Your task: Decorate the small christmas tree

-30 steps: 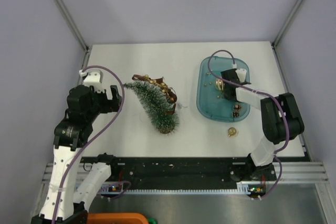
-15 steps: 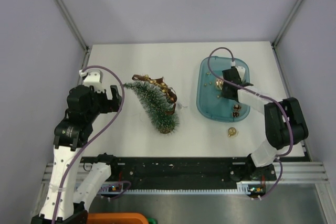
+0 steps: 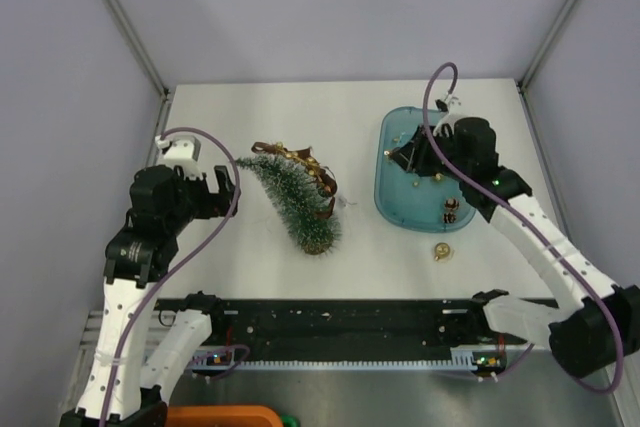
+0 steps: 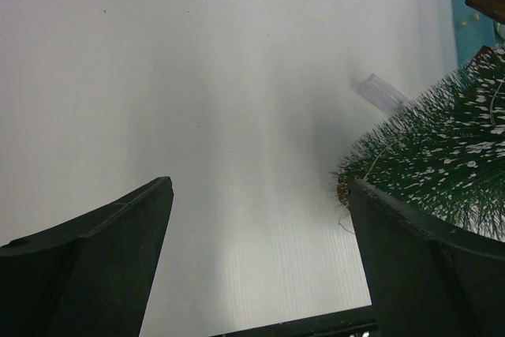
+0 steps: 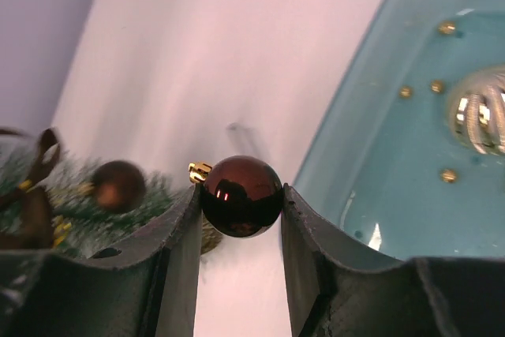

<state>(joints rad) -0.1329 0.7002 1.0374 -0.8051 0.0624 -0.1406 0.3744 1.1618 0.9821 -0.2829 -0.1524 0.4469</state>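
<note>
Simply, lavender walls (image 3: 330,7) enclose white table (image 3: 300,112) bearing small christmas tree (image 3: 295,202).

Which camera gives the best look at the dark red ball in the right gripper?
The right wrist view: the ball sits sharp and centred, pinched in the right gripper. In the top view it cannot be told from the dark gripper; the left wrist view misses it.

Dark green, frost-tipped small christmas tree (image 3: 292,199) on the table (image 3: 250,117), tip leaning far-left

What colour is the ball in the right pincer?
Glossy dark reddish-brown ball with a gold cap; it shows best in the right wrist view.
</note>
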